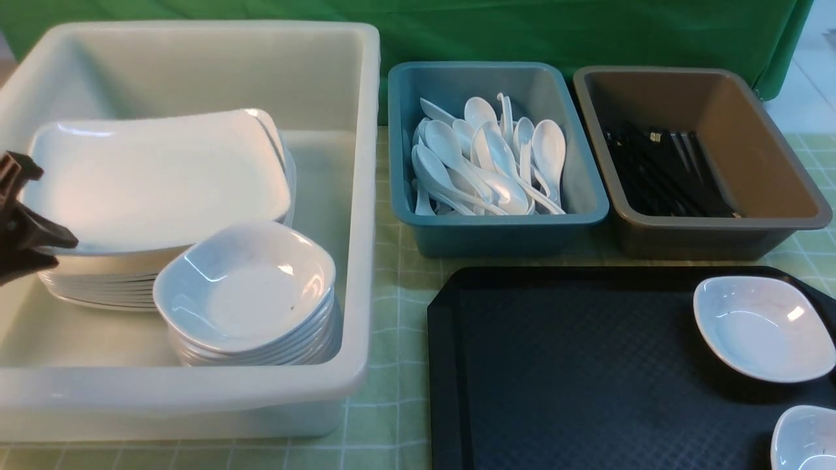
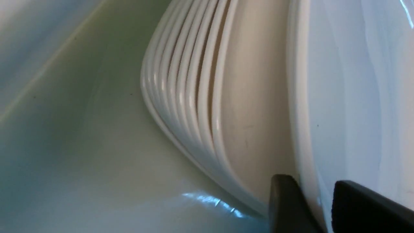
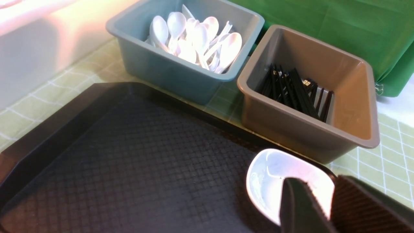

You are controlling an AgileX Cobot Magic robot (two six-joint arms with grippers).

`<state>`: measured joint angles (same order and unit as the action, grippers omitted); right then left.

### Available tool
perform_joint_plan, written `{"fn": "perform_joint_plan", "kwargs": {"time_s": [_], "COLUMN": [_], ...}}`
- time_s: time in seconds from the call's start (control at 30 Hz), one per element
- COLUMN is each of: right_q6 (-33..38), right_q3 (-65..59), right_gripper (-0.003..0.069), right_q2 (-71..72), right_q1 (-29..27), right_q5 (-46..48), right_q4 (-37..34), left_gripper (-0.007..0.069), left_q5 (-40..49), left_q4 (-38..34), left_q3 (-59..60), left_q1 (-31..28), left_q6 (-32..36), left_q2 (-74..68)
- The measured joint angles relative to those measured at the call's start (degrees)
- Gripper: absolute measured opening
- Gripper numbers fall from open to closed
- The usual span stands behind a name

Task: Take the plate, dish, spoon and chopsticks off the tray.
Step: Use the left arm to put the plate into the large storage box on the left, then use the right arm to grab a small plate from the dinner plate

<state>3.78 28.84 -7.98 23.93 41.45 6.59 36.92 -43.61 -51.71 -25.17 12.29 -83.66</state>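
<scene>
Left gripper (image 1: pixel 39 222) sits at the far-left edge of the scene, inside the white tub (image 1: pixel 366 196). Its jaws are opening around the left rim of the plate (image 1: pixel 157 176); the left wrist view shows one finger (image 2: pixel 288 204) under the rim & the other on top. The plate is tilted, w/ its left side raised over the plate stack (image 1: pixel 98 287) and its right side resting on it. A stack of small dishes (image 1: pixel 248 287) stands in the tub just near-right of the plates.

The tray (image 1: pixel 575 365) lies near-right w/ two dishes on its right side, one (image 1: pixel 764 326) farther and one (image 1: pixel 806 437) at the near corner, partly cut off.

Beyond the tray, the teal bin (image 1: pixel 496 238) holds spoons (image 1: pixel 483 156) & the brown-grey bin (image 1: pixel 705 245) holds chopsticks (image 1: pixel 666 176).

Right gripper (image 3: pixel 318 194) shows only in its wrist view, over the tray's right side near the far dish. Its jaws are a narrow gap apart w/ nothing clamped btwn them.
</scene>
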Motion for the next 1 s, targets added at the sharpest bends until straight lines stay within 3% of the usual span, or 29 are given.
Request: {"fn": "perform_joint_plan", "kwargs": {"time_s": [0.03, 0.13, 0.27, 0.57, 0.7, 0.77, 0.8, 0.9, 1.0], "right_q6": [0.0, 0.0, 0.0, 0.0, 0.0, 0.0, 0.0, 0.0, -0.3], "right_q3": [0.0, 0.0, 0.0, 0.0, 0.0, 0.0, 0.0, 0.0, 0.0], "right_gripper": [0.0160, 0.0166, 0.0167, 0.0169, 0.0174, 0.0176, 0.0176, 0.0176, 0.0176], "right_q2": [0.0, 0.0, 0.0, 0.0, 0.0, 0.0, 0.0, 0.0, 0.0], "right_q1": [0.0, 0.0, 0.0, 0.0, 0.0, 0.0, 0.0, 0.0, 0.0], "right_q5": [0.0, 0.0, 0.0, 0.0, 0.0, -0.1, -0.1, -0.2, -0.3], "right_q4": [0.0, 0.0, 0.0, 0.0, 0.0, 0.0, 0.0, 0.0, 0.0], "left_gripper": [0.0261, 0.0402, 0.0507, 0.0533, 0.0442, 0.0276, 0.0262, 0.0081, 0.0000], "left_q5": [0.0, 2.3, 4.6, 16.6, 22.8, 25.0, 25.0, 23.6, 18.9], "left_q4": [0.0, 5.6, 8.8, 14.3, 15.1, 16.4, 16.6, 16.8, 17.2], "left_q3": [0.0, -0.6, -3.5, -15.7, -18.1, -18.2, -18.2, -18.2, -18.2], "left_q1": [0.0, 0.0, 0.0, 0.0, 0.1, 0.9, 1.1, 1.3, 1.3], "left_q6": [0.0, 0.0, -0.2, -2.5, -2.9, -2.2, -2.1, -1.7, -1.6], "left_q2": [0.0, 0.0, 0.0, 0.0, 0.1, 0.0, 0.0, -0.3, -1.7]}}
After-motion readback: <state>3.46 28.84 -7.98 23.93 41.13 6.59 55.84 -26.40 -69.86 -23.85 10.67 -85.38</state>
